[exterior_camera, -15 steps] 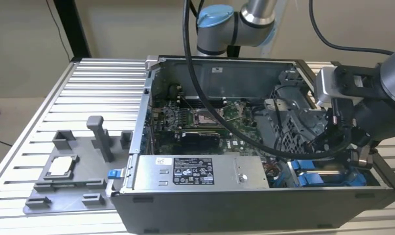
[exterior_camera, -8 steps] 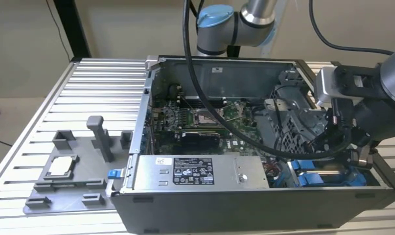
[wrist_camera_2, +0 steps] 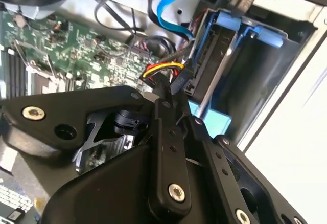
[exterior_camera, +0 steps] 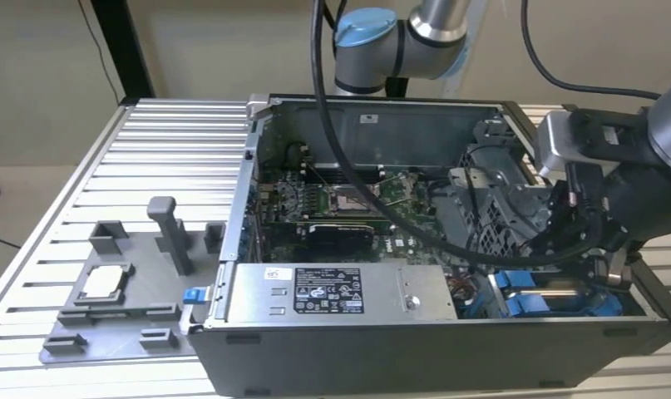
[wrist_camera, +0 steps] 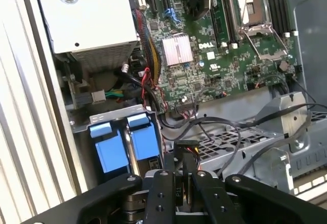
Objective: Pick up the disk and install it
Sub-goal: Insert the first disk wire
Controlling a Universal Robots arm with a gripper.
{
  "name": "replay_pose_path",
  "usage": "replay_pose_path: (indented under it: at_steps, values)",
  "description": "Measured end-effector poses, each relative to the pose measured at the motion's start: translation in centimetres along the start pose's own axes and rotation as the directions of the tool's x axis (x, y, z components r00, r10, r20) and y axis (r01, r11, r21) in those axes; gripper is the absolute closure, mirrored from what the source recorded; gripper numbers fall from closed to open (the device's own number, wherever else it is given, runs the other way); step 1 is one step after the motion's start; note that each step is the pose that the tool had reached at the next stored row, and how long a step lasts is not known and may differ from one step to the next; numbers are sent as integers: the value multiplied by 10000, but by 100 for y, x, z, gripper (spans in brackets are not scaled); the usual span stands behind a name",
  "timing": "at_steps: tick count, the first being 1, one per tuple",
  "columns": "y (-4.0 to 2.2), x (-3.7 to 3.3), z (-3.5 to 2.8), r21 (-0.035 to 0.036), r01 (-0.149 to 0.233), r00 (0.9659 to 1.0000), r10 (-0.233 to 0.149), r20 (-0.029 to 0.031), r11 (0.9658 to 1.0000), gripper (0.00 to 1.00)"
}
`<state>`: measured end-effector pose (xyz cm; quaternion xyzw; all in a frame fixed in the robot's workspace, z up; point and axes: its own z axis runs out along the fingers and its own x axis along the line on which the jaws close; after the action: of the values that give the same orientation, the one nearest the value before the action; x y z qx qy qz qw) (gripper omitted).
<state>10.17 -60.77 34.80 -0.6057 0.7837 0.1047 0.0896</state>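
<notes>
The disk sits in the drive bay at the case's front corner, on the exterior view's right, clipped in its blue carrier (exterior_camera: 526, 301) with a silver face (exterior_camera: 570, 296). In the first wrist view, two blue carrier fronts (wrist_camera: 144, 138) stand side by side in the bay. In the second wrist view the blue frame (wrist_camera_2: 225, 24) is upright in the bay. My gripper (wrist_camera: 181, 175) hangs just beside the bay, its black fingers (wrist_camera_2: 164, 112) shut on a black cable plug (wrist_camera_2: 173, 81) with yellow, red and black wires. The plug (wrist_camera: 182, 150) is close to the carriers.
The open computer case (exterior_camera: 424, 353) lies on a slatted metal table (exterior_camera: 146, 158). Inside are the green motherboard (wrist_camera: 204, 55), a silver power supply box (exterior_camera: 341, 293) and a grey metal cage (wrist_camera: 286, 127) with loose cables. A grey fixture (exterior_camera: 113, 324) holding a small square chip stands at the exterior view's left.
</notes>
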Motion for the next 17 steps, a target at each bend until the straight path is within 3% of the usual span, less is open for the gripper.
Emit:
replay_pose_path:
  at_steps: [1,2,4,6,7,10,12,16,17]
  values:
    - [1,-3,2,-1,43,10000,-43,-46,10000,100]
    - [1,-3,1,10,88,9998,-87,-151,10000,100]
    - [0,-4,1,55,165,9987,-162,-481,9998,100]
    - [-1,-5,1,49,214,9968,-209,-766,9998,100]
    - [-1,-5,1,16,225,9959,-222,-874,9997,100]
    - [7,-32,9,-220,156,9931,-180,-1156,9996,100]
    - [25,-97,28,-232,141,9916,-170,-1280,9996,100]
    - [32,-177,51,-223,139,9906,-168,-1359,9997,100]
    - [19,-179,52,-272,124,9904,-160,-1375,9996,100]
